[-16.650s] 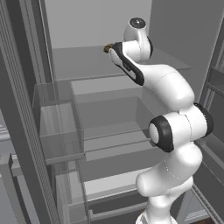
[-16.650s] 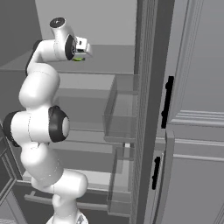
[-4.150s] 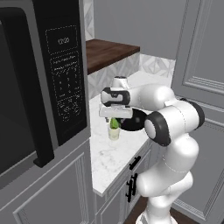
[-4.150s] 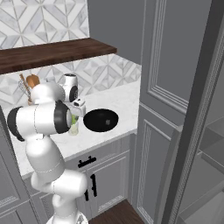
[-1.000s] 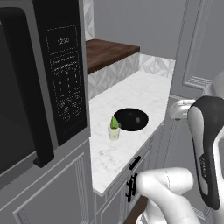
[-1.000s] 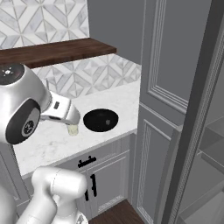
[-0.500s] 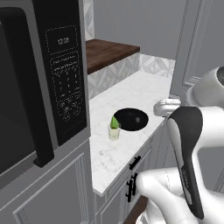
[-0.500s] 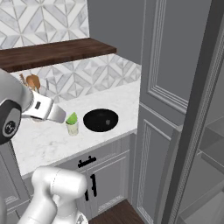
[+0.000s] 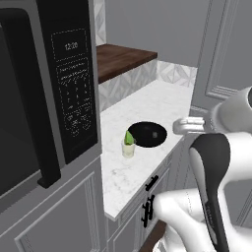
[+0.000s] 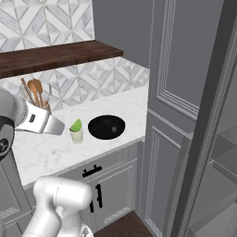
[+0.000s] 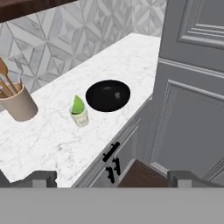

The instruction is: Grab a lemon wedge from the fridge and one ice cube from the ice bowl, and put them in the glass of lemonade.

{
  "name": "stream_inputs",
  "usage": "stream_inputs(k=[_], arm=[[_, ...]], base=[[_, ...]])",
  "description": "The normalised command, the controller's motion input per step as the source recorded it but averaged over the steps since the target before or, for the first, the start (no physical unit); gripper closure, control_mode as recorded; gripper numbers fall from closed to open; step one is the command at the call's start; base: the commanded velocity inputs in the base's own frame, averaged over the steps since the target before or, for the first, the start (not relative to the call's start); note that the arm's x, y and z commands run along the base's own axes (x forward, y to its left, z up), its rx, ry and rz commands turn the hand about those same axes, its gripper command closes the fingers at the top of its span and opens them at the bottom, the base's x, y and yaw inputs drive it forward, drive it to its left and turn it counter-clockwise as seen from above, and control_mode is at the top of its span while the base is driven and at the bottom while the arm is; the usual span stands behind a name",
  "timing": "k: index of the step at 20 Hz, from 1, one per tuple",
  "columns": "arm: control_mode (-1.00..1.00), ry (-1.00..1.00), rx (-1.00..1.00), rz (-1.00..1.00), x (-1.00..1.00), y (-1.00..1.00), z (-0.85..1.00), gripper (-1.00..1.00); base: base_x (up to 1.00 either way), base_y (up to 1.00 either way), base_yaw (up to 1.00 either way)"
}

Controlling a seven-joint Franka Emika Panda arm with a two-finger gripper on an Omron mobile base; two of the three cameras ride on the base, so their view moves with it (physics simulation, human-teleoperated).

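The glass of lemonade (image 11: 80, 117) stands on the white marble counter (image 11: 48, 144), with the lemon wedge (image 11: 78, 105) sticking up out of it. The black ice bowl (image 11: 108, 95) sits just beside the glass; I cannot make out what lies in it. My gripper (image 11: 113, 179) hangs back from the counter's front edge, above floor level, open and empty, its fingertips far apart. In the base views the glass (image 9: 128, 149) (image 10: 77, 135) and the bowl (image 9: 146, 134) (image 10: 106, 127) show the same. The fridge (image 10: 210, 120) stands open at the far right.
A tan cup with wooden spoons (image 11: 17, 105) stands at the back left of the counter. A dark microwave (image 9: 54, 88) rises at the counter's left end. A wooden shelf (image 10: 55, 53) hangs above, and a tall grey cabinet (image 11: 192, 87) closes the right side.
My hand has drawn back from the glass toward the counter's front edge, staying open. The lemon wedge stays in the glass; bowl and glass have not moved.
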Motion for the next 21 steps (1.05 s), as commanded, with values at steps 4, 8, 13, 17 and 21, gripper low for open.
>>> stream_inputs(k=[4, 8, 13, 17, 21], arm=[[-1.0, -0.02, 0.0, 0.0, -0.36, -0.01, 0.06, -1.0], [-1.0, -0.02, 0.03, 0.07, -0.31, -0.31, 0.02, -1.0], [-1.0, -0.01, 0.03, 0.1, -0.27, -0.17, 0.1, -1.0], [-1.0, -0.03, 0.0, 0.04, 0.06, 0.0, 0.0, -1.0], [-1.0, 0.0, 0.0, 0.09, 0.28, -0.02, -0.05, -1.0]], base=[[0.0, 0.0, 0.0], [0.0, 0.0, 0.0], [0.0, 0.0, 0.0], [0.0, 0.0, 0.0], [0.0, 0.0, 0.0]])
